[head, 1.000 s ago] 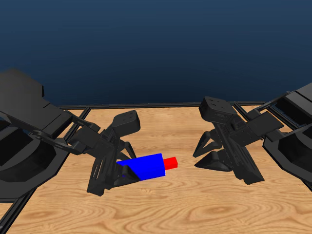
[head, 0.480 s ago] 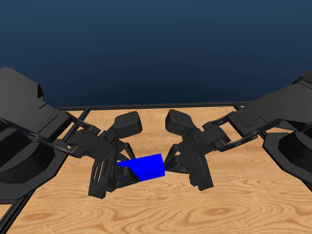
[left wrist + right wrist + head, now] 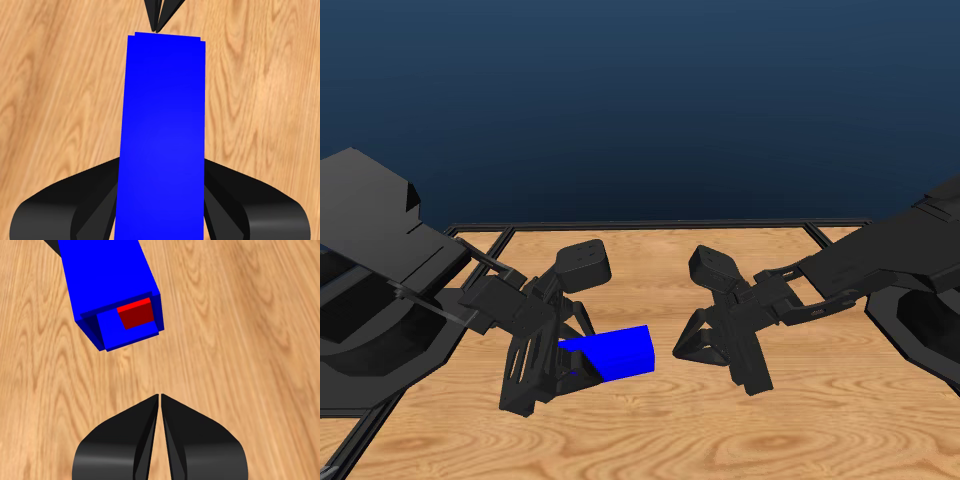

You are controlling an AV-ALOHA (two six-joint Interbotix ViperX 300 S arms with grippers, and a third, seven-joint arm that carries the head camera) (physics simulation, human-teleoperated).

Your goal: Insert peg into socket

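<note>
Left gripper (image 3: pixel 578 366) jaws clamp the bright blue rectangular socket block (image 3: pixel 616 352) above the wooden worktop (image 3: pixel 650 430). Thin red peg bar (image 3: pixel 136 313) sits inside its open end. Right gripper (image 3: pixel 160 399) jaws pressed together, empty, just beside that end.

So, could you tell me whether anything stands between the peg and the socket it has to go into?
Nothing visible does. In the right wrist view the peg already sits inside the open end of the socket, with only its red end face showing. The left tool grips the socket; the right tool is shut and apart from it over bare table.
</note>
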